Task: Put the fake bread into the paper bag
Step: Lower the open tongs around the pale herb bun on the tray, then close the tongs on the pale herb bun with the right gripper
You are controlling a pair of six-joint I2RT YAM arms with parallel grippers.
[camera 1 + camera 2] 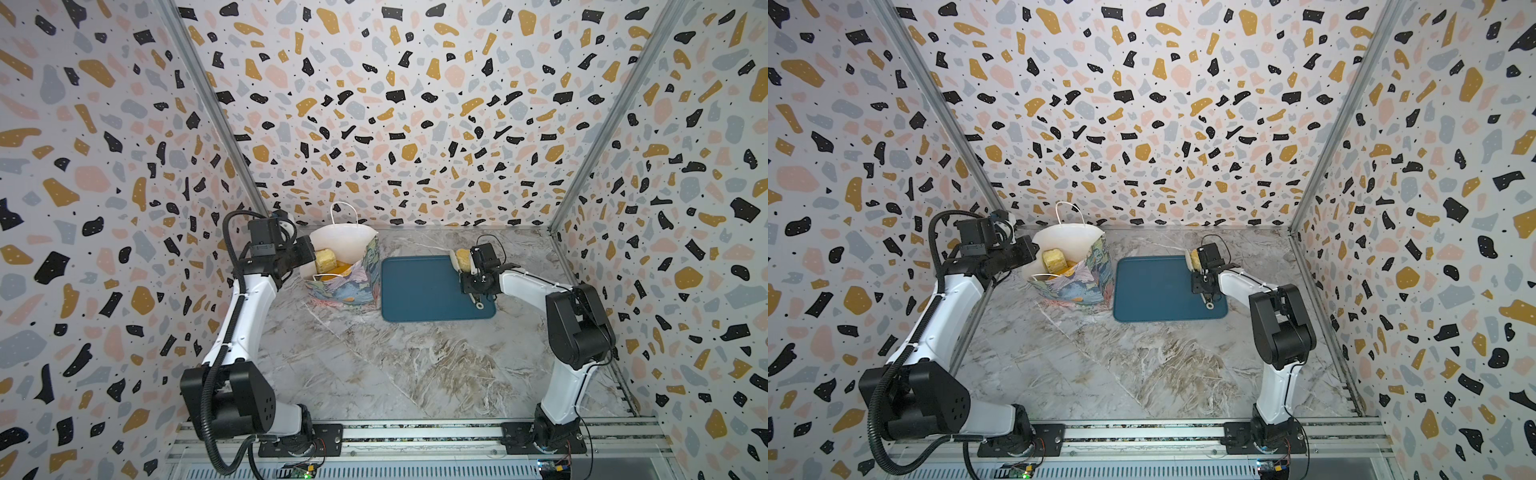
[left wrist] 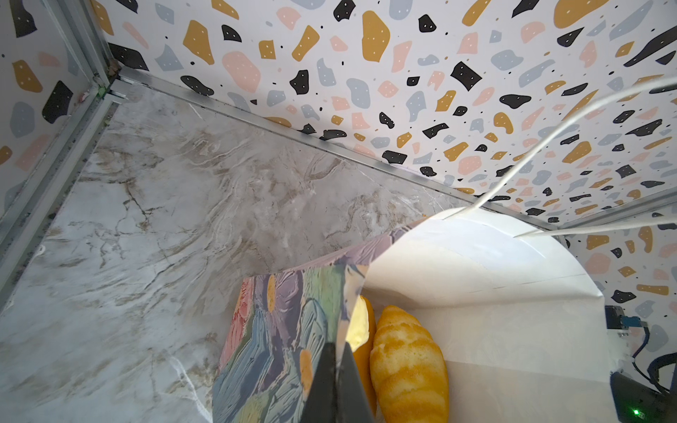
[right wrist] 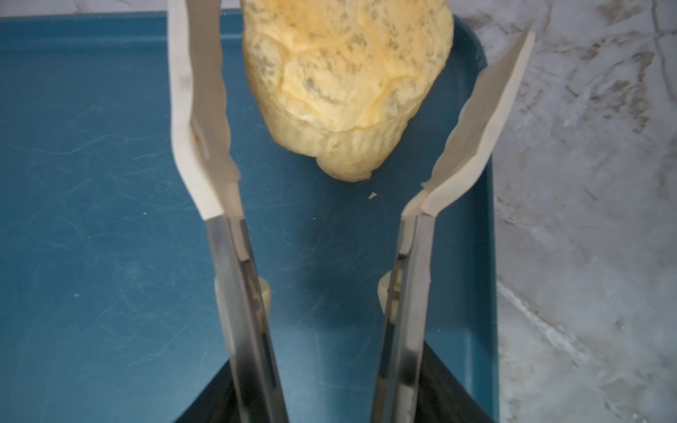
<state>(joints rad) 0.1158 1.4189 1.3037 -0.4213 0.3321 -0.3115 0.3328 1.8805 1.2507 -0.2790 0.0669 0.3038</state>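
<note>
The flowered paper bag [image 1: 345,286] [image 1: 1075,282] stands upright at the back left, mouth open. My left gripper [image 1: 311,254] [image 1: 1034,254] [image 2: 339,351] is shut on the bag's left rim. Inside the bag lie a pale bumpy bun [image 1: 325,259] [image 1: 1054,258] and a striped orange roll [image 2: 406,362]. My right gripper [image 1: 471,274] [image 1: 1202,274] [image 3: 329,388] is part open, holding a pair of tongs [image 3: 227,256]. Their cream tips [image 3: 198,110] are spread on either side of a pale speckled fake bread [image 3: 348,84] [image 1: 462,257] [image 1: 1195,257], with a gap showing on both sides.
A flat dark-blue tray [image 1: 415,291] [image 1: 1150,295] [image 3: 91,219] lies right of the bag; the speckled bread is at its far right corner. The marble table [image 1: 374,365] is enclosed by terrazzo-patterned walls. The bag's white cord handle [image 2: 549,146] arcs above its mouth.
</note>
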